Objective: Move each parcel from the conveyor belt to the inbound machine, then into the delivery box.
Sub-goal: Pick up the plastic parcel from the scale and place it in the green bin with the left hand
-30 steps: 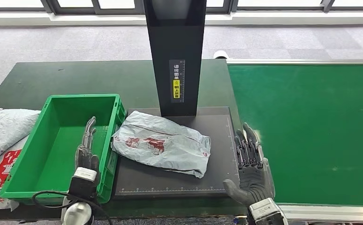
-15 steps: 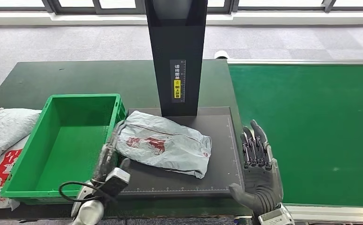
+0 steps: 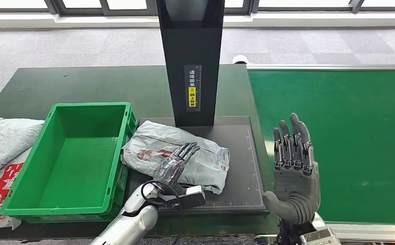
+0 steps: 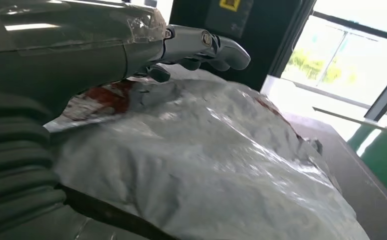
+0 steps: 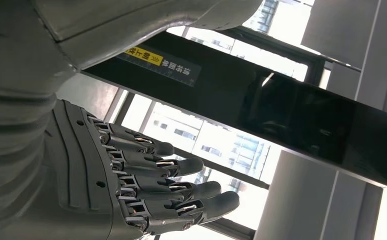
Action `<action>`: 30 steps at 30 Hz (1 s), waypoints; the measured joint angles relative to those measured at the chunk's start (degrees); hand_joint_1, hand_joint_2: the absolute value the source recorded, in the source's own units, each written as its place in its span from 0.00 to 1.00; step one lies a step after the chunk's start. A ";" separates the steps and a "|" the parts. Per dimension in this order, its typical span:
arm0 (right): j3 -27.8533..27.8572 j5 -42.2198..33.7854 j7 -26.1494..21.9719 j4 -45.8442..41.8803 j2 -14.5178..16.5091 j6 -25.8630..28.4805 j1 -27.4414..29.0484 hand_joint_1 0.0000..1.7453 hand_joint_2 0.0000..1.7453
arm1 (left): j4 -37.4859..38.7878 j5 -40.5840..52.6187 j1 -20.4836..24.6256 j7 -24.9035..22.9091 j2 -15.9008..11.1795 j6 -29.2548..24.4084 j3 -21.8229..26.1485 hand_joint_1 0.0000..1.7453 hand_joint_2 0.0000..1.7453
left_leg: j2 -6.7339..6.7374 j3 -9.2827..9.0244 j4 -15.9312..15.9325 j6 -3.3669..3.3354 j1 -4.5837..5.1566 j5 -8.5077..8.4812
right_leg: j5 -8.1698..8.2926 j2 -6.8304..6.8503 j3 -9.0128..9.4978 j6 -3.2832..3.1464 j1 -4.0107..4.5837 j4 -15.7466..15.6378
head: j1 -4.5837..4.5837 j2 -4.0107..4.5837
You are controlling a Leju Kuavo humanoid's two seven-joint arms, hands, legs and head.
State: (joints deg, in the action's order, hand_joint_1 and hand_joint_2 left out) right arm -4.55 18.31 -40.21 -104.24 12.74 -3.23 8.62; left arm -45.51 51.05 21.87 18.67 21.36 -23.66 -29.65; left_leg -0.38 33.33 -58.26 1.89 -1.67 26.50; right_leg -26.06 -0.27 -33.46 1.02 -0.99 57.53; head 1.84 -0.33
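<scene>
A crumpled grey parcel (image 3: 177, 153) with red print lies on the black platform (image 3: 236, 173) of the inbound machine, below its dark post (image 3: 191, 56). My left hand (image 3: 174, 164) lies flat over the parcel's near part with its fingers stretched out; the left wrist view has the fingers (image 4: 201, 45) just above the grey plastic (image 4: 206, 165). My right hand (image 3: 293, 163) is raised upright at the platform's right edge, fingers spread and empty, also seen as the hand (image 5: 146, 190) in the right wrist view. The green delivery box (image 3: 70, 158) stands empty to the left.
The green conveyor belt (image 3: 348, 138) runs along the right and carries nothing. White sacks with red print (image 3: 1, 153) lie left of the green box. The dark green table (image 3: 83, 81) extends behind the box and machine.
My left hand has swung from over the green box across its rim onto the parcel. My right hand has risen from the platform's right edge to an upright pose.
</scene>
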 joint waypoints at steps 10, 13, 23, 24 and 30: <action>-2.42 -1.02 0.02 1.91 -0.09 1.03 -2.57 0.00 1.00 | 11.82 -9.52 8.55 -8.31 0.78 5.57 -17.87 0.00 1.00 | -0.14 0.02 0.01 -0.01 -0.01 0.00 | -0.06 0.11 0.10 0.03 0.01 0.00 | 0.00 -0.01; -3.05 -1.25 0.02 2.43 -0.14 1.20 -3.01 0.00 1.00 | 13.80 -9.49 10.16 -9.00 0.90 5.44 -21.19 0.51 1.00 | -0.19 -0.05 0.01 -0.04 0.00 0.02 | -0.09 0.15 0.25 0.06 0.00 0.00 | 0.00 -0.01; -4.93 -3.85 0.06 5.02 -1.20 2.89 -5.67 0.00 1.00 | 19.53 -2.23 11.51 -9.91 1.05 -5.22 -23.48 1.00 1.00 | -0.15 -0.01 0.02 -0.10 0.00 0.11 | -0.16 0.14 0.67 0.06 0.00 -0.04 | 0.00 0.00; -5.15 -4.09 0.07 5.35 -1.38 3.21 -5.84 0.00 1.00 | 19.71 -0.78 11.30 -9.52 0.93 -7.07 -22.52 1.00 1.00 | -0.15 -0.04 0.02 -0.08 0.00 0.09 | -0.15 0.13 0.66 0.05 0.01 -0.03 | 0.00 0.00; -5.53 -4.40 0.06 5.92 -1.87 4.02 -5.80 0.00 1.00 | 17.91 3.45 9.18 -6.72 -0.19 -14.21 -14.96 1.00 1.00 | -0.15 -0.29 0.02 0.01 -0.01 -0.10 | -0.02 0.09 0.37 -0.03 0.02 0.02 | 0.00 0.00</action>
State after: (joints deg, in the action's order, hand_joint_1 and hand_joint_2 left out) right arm -10.08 13.90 -40.15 -98.31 10.87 0.79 2.81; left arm -27.60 54.50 31.05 11.96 21.17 -37.86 -44.61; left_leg -0.54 33.04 -58.24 1.90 -1.68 26.40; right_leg -26.07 -0.19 -33.08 0.99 -0.97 57.55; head 1.84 -0.33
